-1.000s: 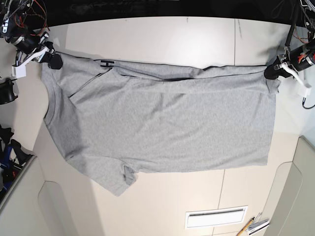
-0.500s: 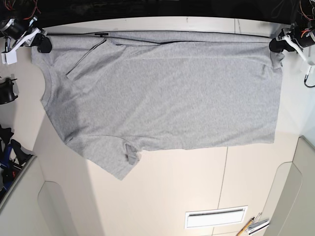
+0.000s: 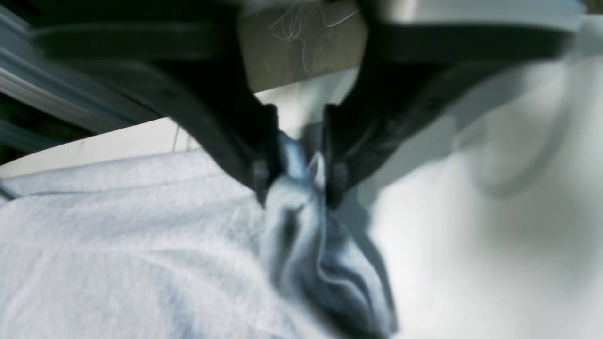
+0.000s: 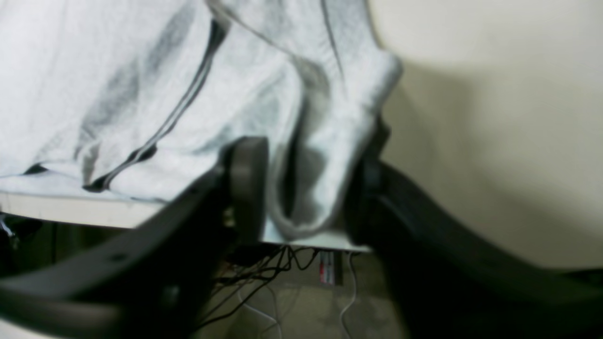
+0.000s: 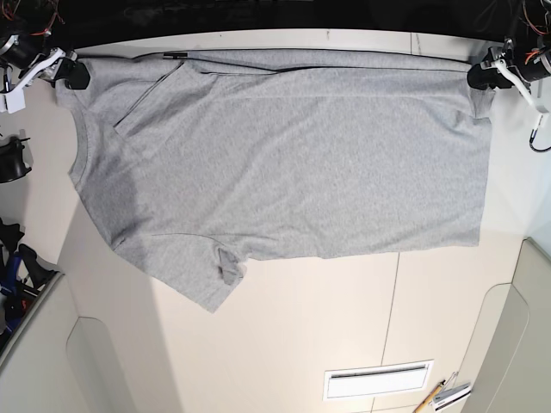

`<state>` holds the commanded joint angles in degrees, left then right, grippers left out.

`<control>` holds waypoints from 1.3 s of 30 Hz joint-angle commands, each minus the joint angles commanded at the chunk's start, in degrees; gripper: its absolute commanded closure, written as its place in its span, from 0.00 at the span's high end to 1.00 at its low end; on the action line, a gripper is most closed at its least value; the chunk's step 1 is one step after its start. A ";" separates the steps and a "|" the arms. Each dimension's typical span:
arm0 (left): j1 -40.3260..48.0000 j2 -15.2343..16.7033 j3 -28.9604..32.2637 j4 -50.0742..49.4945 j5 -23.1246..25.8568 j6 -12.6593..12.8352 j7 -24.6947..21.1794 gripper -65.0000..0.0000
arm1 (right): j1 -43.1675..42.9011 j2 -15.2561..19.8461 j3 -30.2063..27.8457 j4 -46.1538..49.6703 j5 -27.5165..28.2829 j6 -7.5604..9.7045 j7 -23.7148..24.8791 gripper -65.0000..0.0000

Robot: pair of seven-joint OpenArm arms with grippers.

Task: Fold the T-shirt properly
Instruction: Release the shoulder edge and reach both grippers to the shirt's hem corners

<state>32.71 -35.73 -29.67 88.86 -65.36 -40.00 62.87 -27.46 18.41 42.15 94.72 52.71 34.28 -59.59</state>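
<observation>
Heather-grey T-shirt (image 5: 284, 155), plain, no print showing; small black tab at its far edge. Cream table (image 5: 301, 344) with thin dark seams. Black grippers, left (image 5: 479, 76) and right (image 5: 76, 76), with white parts. White vent (image 5: 377, 379) near the front.

The T-shirt (image 5: 293, 163) is spread flat across the far half of the bench (image 5: 344, 327), its far edge lying along the bench's far edge. In the base view, its far left corner is held by the right gripper (image 5: 69, 76) and its far right corner by the left gripper (image 5: 479, 77). One sleeve (image 5: 207, 280) is laid toward the near left. A vent (image 5: 377, 380) is set into the bench's near right, with pens (image 5: 443, 396) just beside it.
</observation>
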 joint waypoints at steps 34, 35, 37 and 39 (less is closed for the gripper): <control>-32.76 -2.23 4.02 -19.85 14.97 0.00 -18.21 0.65 | 45.70 1.07 -10.03 -30.67 -23.04 -1.53 19.02 0.49; -35.28 -2.40 5.16 -22.82 15.54 0.00 -18.71 0.65 | 46.95 1.22 -10.03 -32.94 -23.37 -1.51 19.26 0.49; -39.91 -2.38 6.88 -28.41 17.51 0.00 -20.15 0.65 | 48.41 1.84 -10.03 -36.35 -23.41 -1.51 19.82 0.49; -43.43 -2.38 8.94 -33.44 18.64 0.00 -21.64 0.65 | 48.72 2.27 -10.03 -37.97 -23.91 -1.49 20.26 0.49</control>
<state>-10.72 -38.11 -20.73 55.42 -46.72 -40.00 41.23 21.26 20.69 32.12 56.75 28.80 32.80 -39.33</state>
